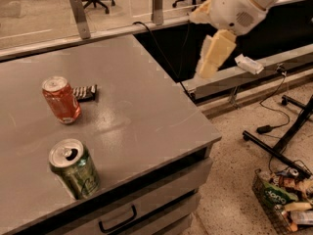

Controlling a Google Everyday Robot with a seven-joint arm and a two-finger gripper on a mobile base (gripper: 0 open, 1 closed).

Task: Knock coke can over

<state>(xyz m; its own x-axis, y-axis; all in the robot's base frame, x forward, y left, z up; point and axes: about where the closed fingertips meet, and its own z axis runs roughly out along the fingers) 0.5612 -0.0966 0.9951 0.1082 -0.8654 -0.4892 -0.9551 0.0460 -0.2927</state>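
The coke can [61, 100] is red-orange with a silver top. It stands upright at the left of the grey table [142, 106]. My gripper [214, 57] hangs from the white arm at the upper right. It is in the air beyond the table's right edge, far to the right of the coke can and touching nothing.
A green can [74, 168] stands upright near the table's front edge. A dark snack packet [85, 92] lies just right of the coke can. A white packet [248, 63] lies on a ledge at right. A black stand [286, 141] and a basket of items [286, 199] are on the floor.
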